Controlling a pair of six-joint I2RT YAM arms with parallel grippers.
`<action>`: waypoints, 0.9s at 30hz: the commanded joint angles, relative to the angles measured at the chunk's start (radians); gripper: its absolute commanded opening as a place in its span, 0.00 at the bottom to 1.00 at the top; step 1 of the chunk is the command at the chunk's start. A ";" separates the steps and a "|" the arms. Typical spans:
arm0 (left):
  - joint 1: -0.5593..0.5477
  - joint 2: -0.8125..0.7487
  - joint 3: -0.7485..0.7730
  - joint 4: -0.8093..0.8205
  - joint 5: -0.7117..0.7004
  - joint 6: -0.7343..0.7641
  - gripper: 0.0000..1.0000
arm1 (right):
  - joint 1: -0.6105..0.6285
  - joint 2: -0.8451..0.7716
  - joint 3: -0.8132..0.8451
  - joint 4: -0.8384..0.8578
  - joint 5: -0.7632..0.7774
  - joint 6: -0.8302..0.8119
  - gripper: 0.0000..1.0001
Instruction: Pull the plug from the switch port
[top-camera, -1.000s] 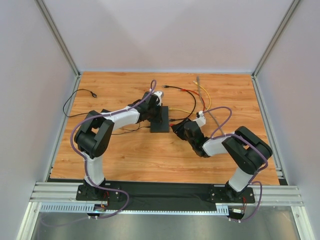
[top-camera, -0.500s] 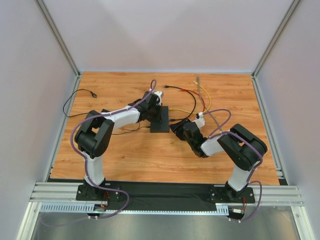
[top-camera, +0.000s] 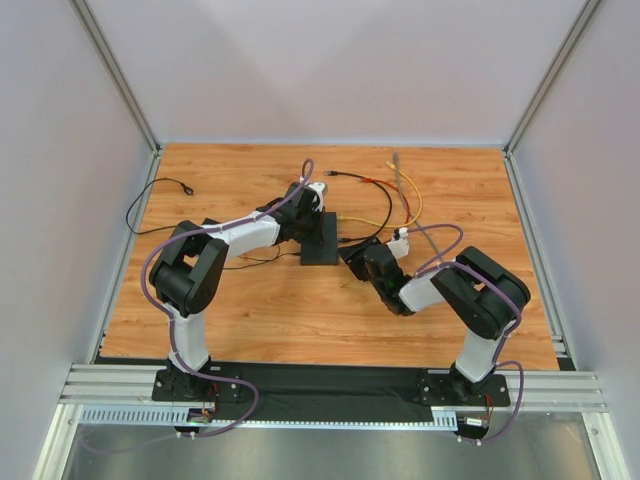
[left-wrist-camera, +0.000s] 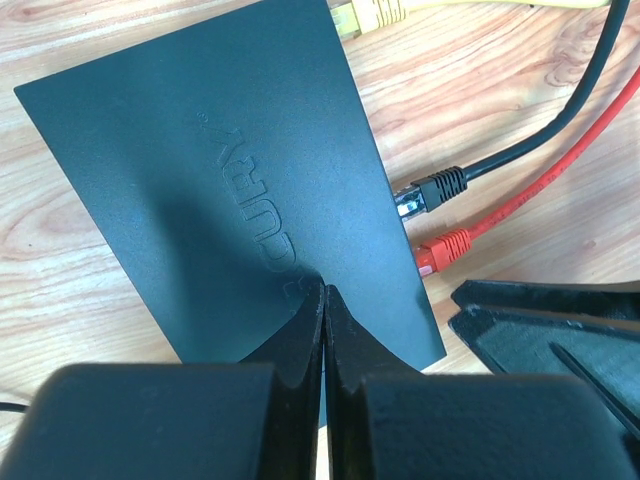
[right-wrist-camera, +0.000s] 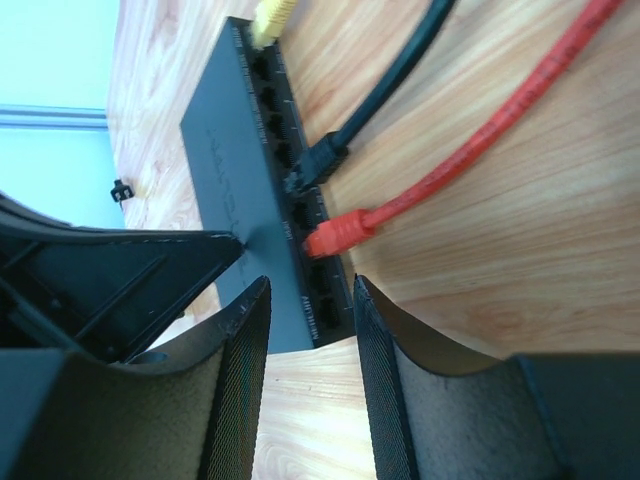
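Left fingers (left-wrist-camera: 300, 335), pinched together, press the switch (left-wrist-camera: 230, 180) down, probably steadying it; right fingers (right-wrist-camera: 243, 350), slightly parted, aim at the red plug (right-wrist-camera: 335, 235).

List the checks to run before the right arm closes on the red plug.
1. Left tool shut, tips on the switch top: ok.
2. Right tool open: ok.
3. Red plug seated in its port: ok.
4. Red plug inside the right tool's gap: not ok, it lies just beyond the tips.
5. Black plug outside that gap: ok.
6. Red plug's latch tab pressed: cannot tell.
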 joint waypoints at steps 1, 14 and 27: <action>0.006 -0.007 0.028 -0.015 0.001 0.038 0.00 | 0.005 0.028 0.017 0.045 0.052 0.046 0.41; 0.006 -0.008 0.026 -0.018 0.003 0.039 0.00 | 0.009 0.086 0.010 0.093 0.077 0.139 0.43; 0.007 -0.013 0.032 -0.044 -0.022 0.048 0.00 | 0.018 0.102 0.046 -0.016 0.109 0.216 0.42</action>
